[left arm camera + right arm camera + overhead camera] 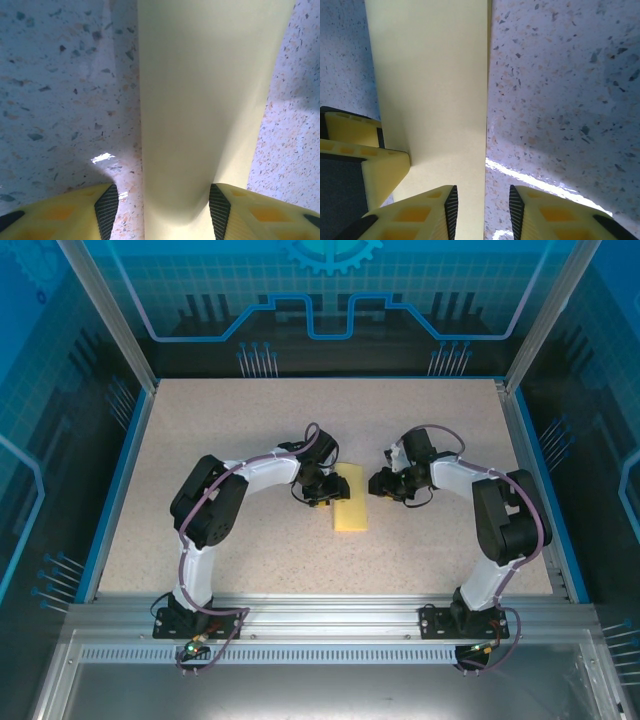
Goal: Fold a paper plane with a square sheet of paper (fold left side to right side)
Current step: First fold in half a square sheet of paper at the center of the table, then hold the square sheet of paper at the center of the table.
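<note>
Folded sheet of paper (pixel 350 512) at mid-frame, a claw at each side of its upper end.
Top view: left gripper (pixel 322 492) sits at the sheet's upper left edge and right gripper (pixel 378 483) is near the upper right, with open table (pixel 250 420) all round. Left wrist: the paper runs top to bottom between parted jaws. The left pad (pixel 106 210) stands off the edge, nothing clamped. Right wrist: jaws narrowly parted astride the paper's right edge, not pinching, with open table at frame right.
</note>
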{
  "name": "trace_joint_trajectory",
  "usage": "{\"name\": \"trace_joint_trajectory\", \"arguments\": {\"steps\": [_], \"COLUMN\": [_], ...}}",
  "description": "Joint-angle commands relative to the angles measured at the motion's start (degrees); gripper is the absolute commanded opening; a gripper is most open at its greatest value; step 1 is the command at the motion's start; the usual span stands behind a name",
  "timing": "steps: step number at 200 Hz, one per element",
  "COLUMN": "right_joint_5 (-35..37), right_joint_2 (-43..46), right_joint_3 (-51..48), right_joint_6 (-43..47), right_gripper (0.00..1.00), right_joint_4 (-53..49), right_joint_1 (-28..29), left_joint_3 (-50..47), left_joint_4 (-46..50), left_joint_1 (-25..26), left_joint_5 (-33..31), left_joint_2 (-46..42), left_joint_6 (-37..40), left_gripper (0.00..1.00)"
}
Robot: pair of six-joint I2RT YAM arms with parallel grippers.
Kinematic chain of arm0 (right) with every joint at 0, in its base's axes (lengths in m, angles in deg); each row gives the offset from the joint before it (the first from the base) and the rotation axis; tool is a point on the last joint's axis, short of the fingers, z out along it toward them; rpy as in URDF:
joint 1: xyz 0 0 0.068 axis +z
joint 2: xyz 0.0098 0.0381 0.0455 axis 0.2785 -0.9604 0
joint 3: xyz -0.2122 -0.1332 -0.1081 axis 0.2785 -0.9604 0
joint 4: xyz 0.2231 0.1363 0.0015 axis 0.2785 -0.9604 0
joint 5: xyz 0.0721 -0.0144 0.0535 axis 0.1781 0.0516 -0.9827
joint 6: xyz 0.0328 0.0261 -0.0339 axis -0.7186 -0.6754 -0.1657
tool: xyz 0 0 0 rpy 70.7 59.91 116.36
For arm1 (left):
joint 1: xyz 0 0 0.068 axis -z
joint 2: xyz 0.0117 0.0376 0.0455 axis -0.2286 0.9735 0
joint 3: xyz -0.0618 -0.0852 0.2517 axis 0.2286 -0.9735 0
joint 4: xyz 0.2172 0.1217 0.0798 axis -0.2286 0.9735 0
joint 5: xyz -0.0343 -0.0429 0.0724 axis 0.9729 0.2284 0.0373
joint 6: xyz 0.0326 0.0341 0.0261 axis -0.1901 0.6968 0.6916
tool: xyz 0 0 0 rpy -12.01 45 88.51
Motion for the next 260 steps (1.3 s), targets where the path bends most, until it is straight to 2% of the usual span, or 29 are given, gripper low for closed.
{"name": "trace_joint_trajectory", "arguments": {"steps": [1,89,167,260], "right_joint_5": [-2.6,-1.2,-1.2,-4.0], "right_joint_2": [-0.1,-1.5,3.6,2.4], "right_joint_3": [-0.2,0.7,-2.2,-2.5], "right_joint_6": [-0.9,-1.8,-3.1,-4.4], "right_gripper": [0.33,0.31,0.3,0.3], "right_joint_4": [0.6,0.8,2.0,3.9], "right_joint_1": [0.6,3.1,-1.0,-1.2], "left_joint_3": [0.1,-0.3,-0.7,-0.7], "left_joint_4": [-0.7,-0.6,-0.7,-0.5], "left_joint_1": [2.3,2.3,2.2,2.2], "left_joint_5": [0.9,0.6,0.4,0.5], "left_joint_2": [3.9,3.7,3.7,3.7], "left_joint_6": [0.8,0.8,0.9,1.3], "left_gripper": [0.56,0.54,0.53,0.53]}}
